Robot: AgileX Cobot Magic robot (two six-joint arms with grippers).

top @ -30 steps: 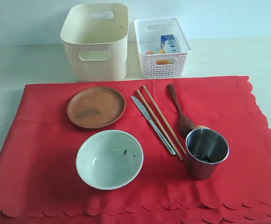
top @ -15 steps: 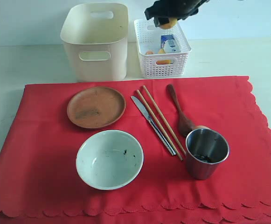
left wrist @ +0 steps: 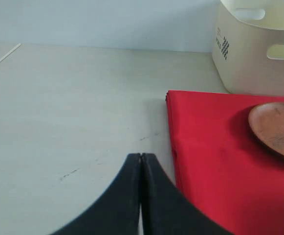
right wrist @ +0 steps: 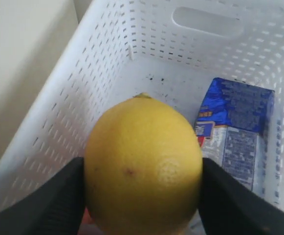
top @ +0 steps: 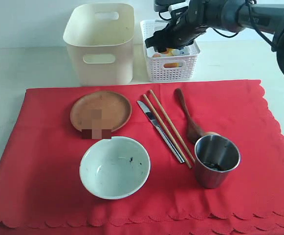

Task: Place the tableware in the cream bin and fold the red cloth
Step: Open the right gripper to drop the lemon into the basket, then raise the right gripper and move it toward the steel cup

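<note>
On the red cloth lie a brown plate, a pale bowl, a steel cup, a metal knife, wooden chopsticks and a dark spoon. Behind the cloth stands the cream bin. My right gripper hangs over the white lattice basket, shut on a yellow lemon. The left gripper is shut with nothing in it, above bare table just off the cloth's edge, well away from the plate. It does not show in the exterior view.
A blue-white milk carton and some orange items lie in the white basket, which stands right beside the cream bin. The right arm reaches in from the upper right. Pale tabletop surrounds the cloth.
The right arm has come into view from above with the lemon and has lowered toward the white basket. Everything on the cloth has stayed put.
</note>
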